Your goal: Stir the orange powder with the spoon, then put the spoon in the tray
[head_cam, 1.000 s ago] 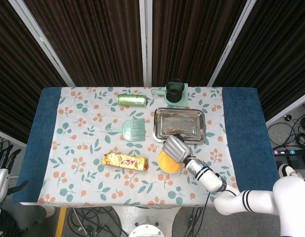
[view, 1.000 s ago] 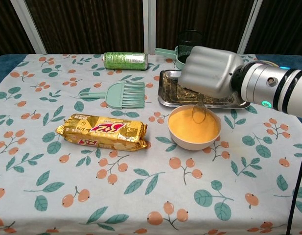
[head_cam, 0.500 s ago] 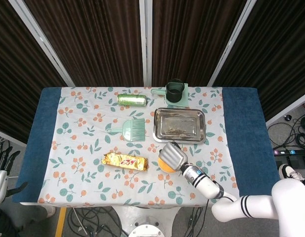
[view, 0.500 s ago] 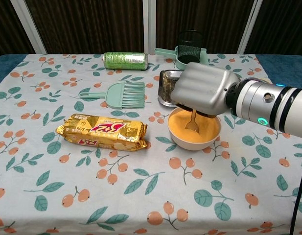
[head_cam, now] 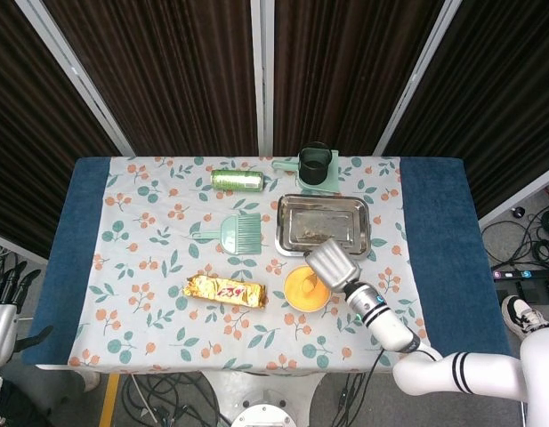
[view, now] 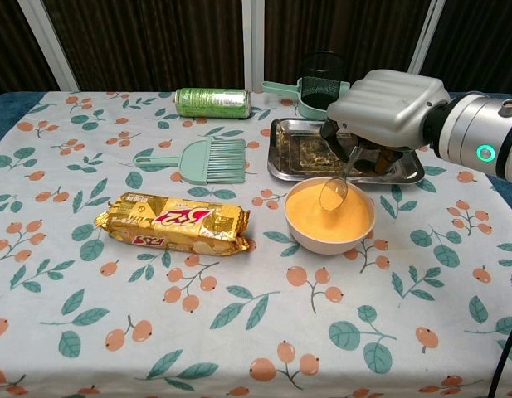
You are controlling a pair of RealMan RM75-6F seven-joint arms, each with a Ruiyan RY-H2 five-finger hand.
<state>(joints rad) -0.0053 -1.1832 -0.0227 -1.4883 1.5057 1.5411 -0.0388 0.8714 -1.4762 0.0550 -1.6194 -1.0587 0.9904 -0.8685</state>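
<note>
Since half a second ago the right hand (view: 387, 106) has swung from over the bowl's far side toward the far right, now hanging above the bowl's far rim and the near edge of the tray; the spoon has lifted, its tip no longer buried as deep. Right fingers (view: 355, 153) curl downward, pinching the handle of the clear spoon (view: 334, 193); spoon hangs below the fingers, slanted, its scoop just over or barely touching the orange powder (view: 329, 212) — contact not resolvable. Powder fills the pale bowl (view: 306, 240), which sits directly under and slightly nearer than the fingers. Metal tray (view: 290, 156) lies just behind the fingers, its right half partly hidden by the hand in the chest view; head view shows it (head_cam: 292, 233) beside the hand (head_cam: 335, 262), beyond the bowl (head_cam: 294, 302). Left of the fingers, well apart: a green brush (view: 202, 157), and nearer, a gold snack packet (view: 174, 221). Farther back, a green can (view: 212, 102) on its side and a dark mesh cup (view: 322, 76) in a green holder. Left hand (head_cam: 2, 307) sits off the table's left corner at the head view's edge, dark fingers (head_cam: 13, 277) spread upward, holding nothing.
</note>
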